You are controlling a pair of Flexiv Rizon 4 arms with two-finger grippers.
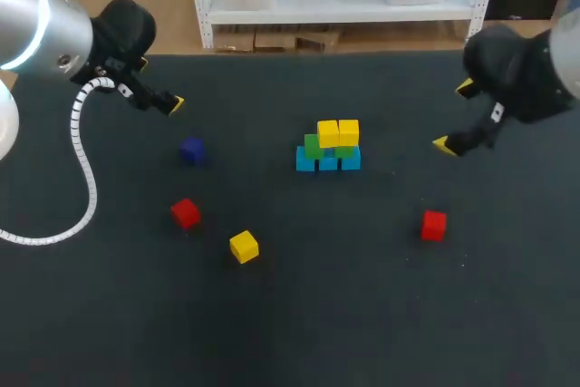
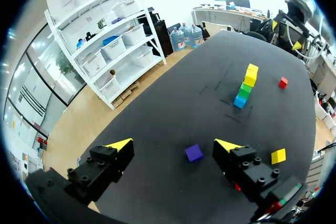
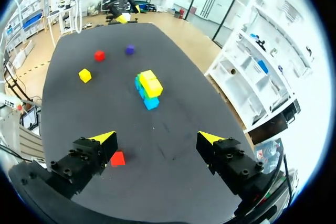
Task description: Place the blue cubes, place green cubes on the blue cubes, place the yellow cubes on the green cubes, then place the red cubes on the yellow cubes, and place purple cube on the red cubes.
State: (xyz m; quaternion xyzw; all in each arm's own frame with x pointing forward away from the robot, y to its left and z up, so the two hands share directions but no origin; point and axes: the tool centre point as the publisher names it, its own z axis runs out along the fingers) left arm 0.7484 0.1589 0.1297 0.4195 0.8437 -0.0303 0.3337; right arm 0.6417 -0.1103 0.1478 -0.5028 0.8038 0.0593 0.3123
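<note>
A small stack stands mid-table: blue cubes (image 1: 328, 161) at the bottom, green cubes (image 1: 314, 145) on them, two yellow cubes (image 1: 338, 132) on top. Lying loose are a purple cube (image 1: 191, 149), a red cube (image 1: 185, 213), a yellow cube (image 1: 244, 246) and a second red cube (image 1: 433, 225). My left gripper (image 1: 159, 85) hangs open above the table's far left, with the purple cube (image 2: 193, 152) on the table ahead between its fingers. My right gripper (image 1: 455, 116) is open at the right, above the red cube (image 3: 117, 158). The stack (image 3: 148, 88) lies ahead of it.
The black table (image 1: 362, 314) has bare room along its front and between the stack and the loose cubes. A white cable (image 1: 83, 160) loops down from my left arm over the table's left side.
</note>
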